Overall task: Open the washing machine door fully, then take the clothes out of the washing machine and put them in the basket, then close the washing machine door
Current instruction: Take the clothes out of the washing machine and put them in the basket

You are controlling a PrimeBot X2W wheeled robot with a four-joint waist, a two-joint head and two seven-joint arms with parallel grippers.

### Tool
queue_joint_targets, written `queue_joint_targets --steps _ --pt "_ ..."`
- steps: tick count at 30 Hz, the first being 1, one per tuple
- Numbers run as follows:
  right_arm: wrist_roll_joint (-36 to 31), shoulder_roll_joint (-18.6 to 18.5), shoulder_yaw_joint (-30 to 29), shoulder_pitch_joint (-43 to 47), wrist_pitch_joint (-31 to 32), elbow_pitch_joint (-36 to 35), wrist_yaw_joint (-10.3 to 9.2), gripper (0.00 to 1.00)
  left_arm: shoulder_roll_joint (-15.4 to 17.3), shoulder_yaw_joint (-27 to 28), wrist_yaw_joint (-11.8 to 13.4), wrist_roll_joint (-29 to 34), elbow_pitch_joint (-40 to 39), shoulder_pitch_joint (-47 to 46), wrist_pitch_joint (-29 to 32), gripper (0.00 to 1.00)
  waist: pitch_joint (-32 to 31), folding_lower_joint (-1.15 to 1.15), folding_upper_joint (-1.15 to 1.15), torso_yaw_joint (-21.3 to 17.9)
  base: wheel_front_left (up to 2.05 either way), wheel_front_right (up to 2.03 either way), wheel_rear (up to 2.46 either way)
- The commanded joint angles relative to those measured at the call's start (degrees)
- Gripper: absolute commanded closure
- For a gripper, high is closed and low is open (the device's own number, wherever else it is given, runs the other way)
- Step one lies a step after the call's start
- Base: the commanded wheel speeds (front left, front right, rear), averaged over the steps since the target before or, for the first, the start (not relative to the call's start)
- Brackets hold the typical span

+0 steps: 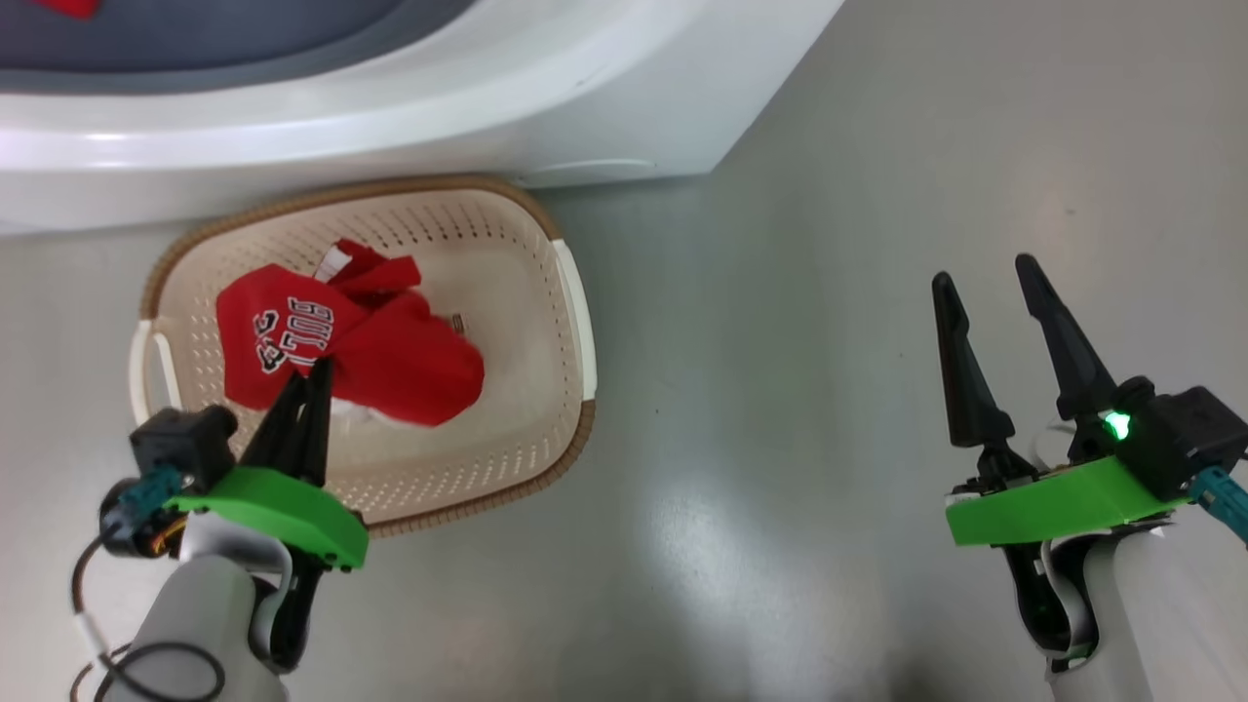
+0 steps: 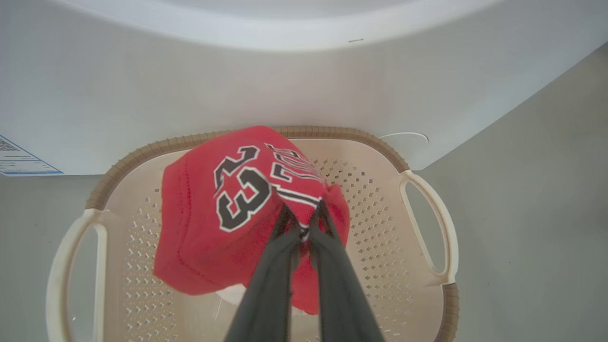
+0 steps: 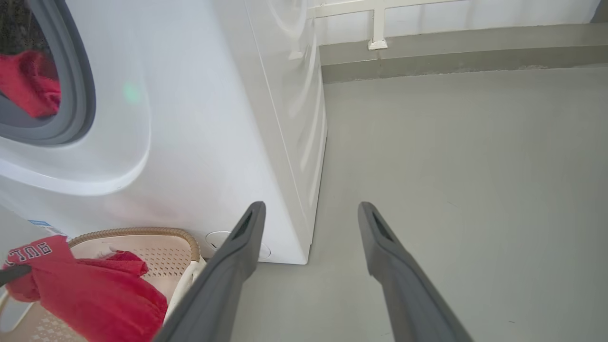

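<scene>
Left gripper pinching red jersey, bunched over basket. Basket sits on floor, back rim just beside washing machine front. More red cloth in drum, behind grey gasket. Right gripper spread, over open floor to the right of basket.

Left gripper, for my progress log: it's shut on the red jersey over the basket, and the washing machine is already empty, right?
Not empty: the right wrist view shows another red garment inside the washing machine. The left gripper is indeed shut on the red jersey over the basket.
</scene>
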Motion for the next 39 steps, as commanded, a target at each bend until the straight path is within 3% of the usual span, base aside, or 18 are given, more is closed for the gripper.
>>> queue_joint_targets --steps 1,16,28,29,30,31,32,39 --pt "-0.86 -0.26 1.35 0.23 -0.36 -1.54 0.42 0.0 2.15 0.84 0.08 -0.63 0.09 -0.38 -0.29 1.0 2.15 0.0 0.0 -0.21 0.0 0.0 0.0" --pt "-2.41 -0.26 1.16 -2.86 -0.36 -3.25 0.42 0.0 3.74 -9.05 0.08 -6.01 11.61 -9.97 -0.29 1.0 9.59 0.0 0.0 0.3 0.0 0.0 0.0" --pt "-2.55 -0.26 1.16 -3.16 -0.36 -3.27 0.42 0.0 4.53 -10.8 0.08 -8.97 13.67 -11.83 -0.29 0.98 10.07 0.0 0.0 0.39 0.0 0.0 0.0" --pt "-2.56 -0.26 1.19 -3.21 -0.36 -3.24 0.42 0.0 4.57 -10.84 0.08 -9.07 13.69 -11.84 -0.29 0.85 10.0 0.0 0.0 0.38 0.0 0.0 0.0" --pt "-2.55 -0.26 1.23 -3.25 -0.36 -3.21 0.42 0.0 4.65 -10.81 0.08 -9.12 13.68 -11.83 -0.29 0.64 9.92 0.0 0.0 0.35 0.0 0.0 0.0" --pt "-2.56 -0.26 1.22 -3.28 -0.36 -3.18 0.42 0.0 4.66 -10.78 0.08 -9.17 13.68 -11.8 -0.29 0.37 9.8 0.0 0.0 0.36 0.0 0.0 0.0" --pt "-2.58 -0.26 1.21 -3.25 -0.36 -3.12 0.42 0.0 4.64 -10.8 0.08 -9.24 13.69 -11.66 -0.29 0.0 9.5 0.0 0.0 0.37 0.0 0.0 0.0" --pt "-2.34 -0.26 1.3 -2.27 -0.36 -2.19 0.42 0.0 4.72 -8.77 0.08 -9.64 11.83 -9.06 -0.29 0.0 5.74 0.0 0.0 0.5 0.0 0.0 0.0"
